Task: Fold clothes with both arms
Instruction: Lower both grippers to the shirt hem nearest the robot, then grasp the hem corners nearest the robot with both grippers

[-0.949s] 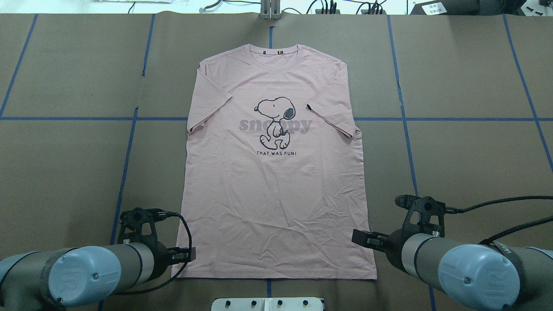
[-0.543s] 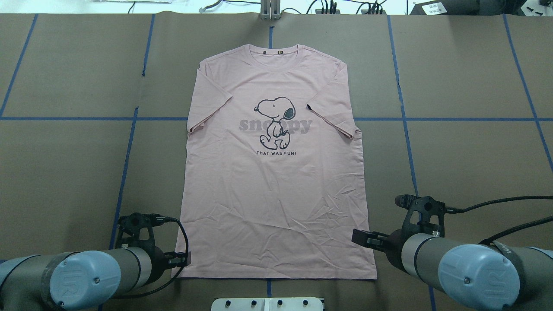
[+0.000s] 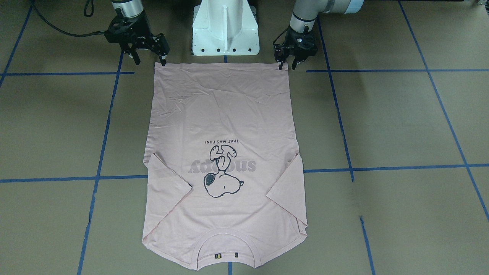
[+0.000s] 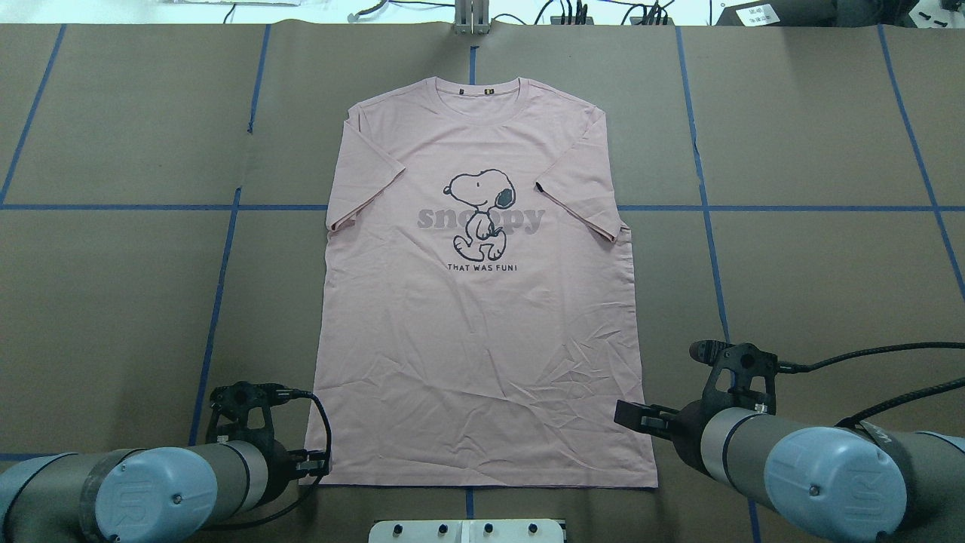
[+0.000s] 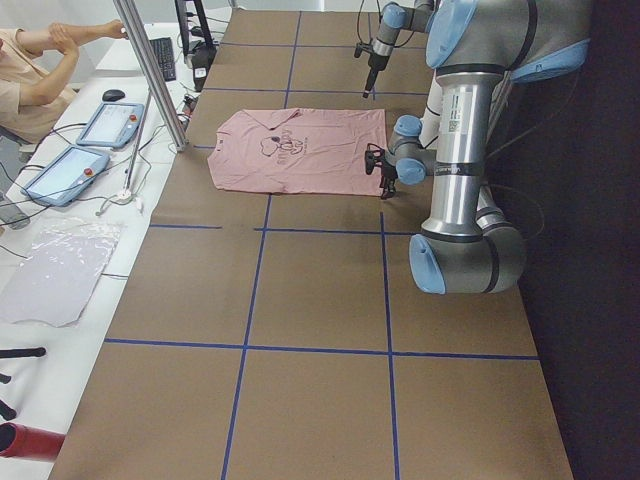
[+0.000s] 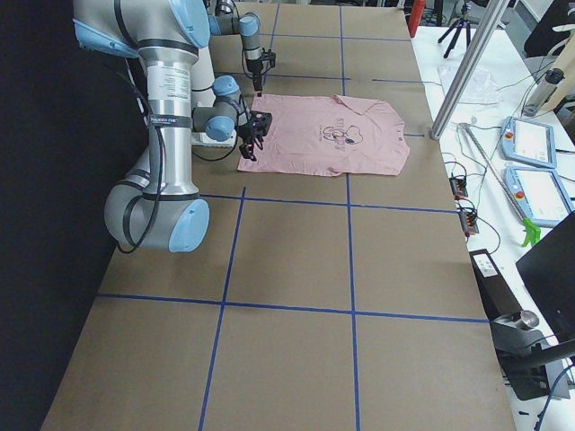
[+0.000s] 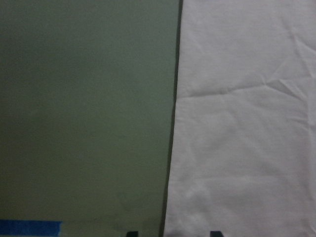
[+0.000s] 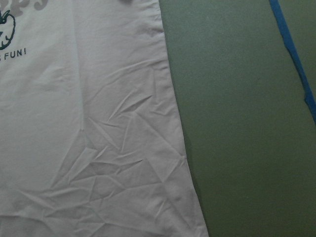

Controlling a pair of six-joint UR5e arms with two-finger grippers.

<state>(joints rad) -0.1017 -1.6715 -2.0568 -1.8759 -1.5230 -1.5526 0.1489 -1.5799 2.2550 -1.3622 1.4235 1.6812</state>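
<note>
Brown taped table (image 3: 401, 122), pink T-shirt (image 3: 225, 114) flat, print up, open room all round
Left gripper (image 3: 287, 67) and right gripper (image 3: 149, 62) at hem corners, both with fingers apart

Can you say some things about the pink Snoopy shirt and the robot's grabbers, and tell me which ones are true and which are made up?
1. The T-shirt lies on the table with the Snoopy picture facing up. True.
2. The collar is the end nearest the robot. False: the hem is nearest the robot, and the collar is at the far end.
3. The left gripper and the right gripper are both open. True.
4. The shirt is folded in half. False: it is spread out at full length.
5. One gripper is up by a sleeve. False: both are at the hem's corners.
</note>
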